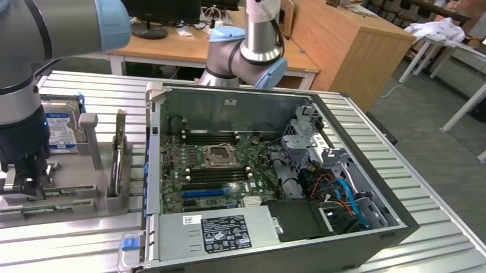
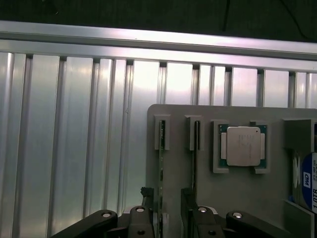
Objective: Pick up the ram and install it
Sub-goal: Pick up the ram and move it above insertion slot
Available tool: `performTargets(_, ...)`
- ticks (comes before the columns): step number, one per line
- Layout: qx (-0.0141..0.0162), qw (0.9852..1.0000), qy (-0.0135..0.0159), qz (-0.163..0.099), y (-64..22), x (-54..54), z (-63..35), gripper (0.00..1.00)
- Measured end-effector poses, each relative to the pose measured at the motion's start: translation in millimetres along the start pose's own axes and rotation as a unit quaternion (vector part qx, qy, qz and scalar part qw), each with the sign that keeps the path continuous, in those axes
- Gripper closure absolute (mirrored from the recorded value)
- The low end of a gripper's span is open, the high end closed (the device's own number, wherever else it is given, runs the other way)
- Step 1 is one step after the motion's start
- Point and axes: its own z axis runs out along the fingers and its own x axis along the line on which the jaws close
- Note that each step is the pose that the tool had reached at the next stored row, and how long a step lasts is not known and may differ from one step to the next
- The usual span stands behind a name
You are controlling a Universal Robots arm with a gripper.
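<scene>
The ram stands on its long edge in a slot of a grey holder plate, seen edge-on as a thin green strip that runs from the slot's end block down between the two dark fingers of the pincer. The pincer stands wide, one finger on each side of the stick with a gap showing on both sides, and it grips nothing; the ram lies closer to one finger than to the other. A second ram stick stands parallel in the neighbouring slot, just outside the pincer. Beyond it on the same plate a square silver processor chip lies flat in its own pocket, and past that sits a hard drive with a blue and white label. The holder plate rests on a ribbed aluminium table, near the table's edge on the exterior view's left. There the grey and light-blue arm reaches down over the plate. Beside the holder, in the middle of the table, lies an open computer case. Inside it are a green motherboard, a metal processor socket, rows of long black memory slots on either side of the socket, and a power supply with a black label at the near wall.
</scene>
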Motion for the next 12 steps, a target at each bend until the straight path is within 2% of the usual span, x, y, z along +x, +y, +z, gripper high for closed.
performTargets(12, 0.0001, 1.0000, 0.0000, 0.000, -0.3, 1.5, 9.7, 0.64)
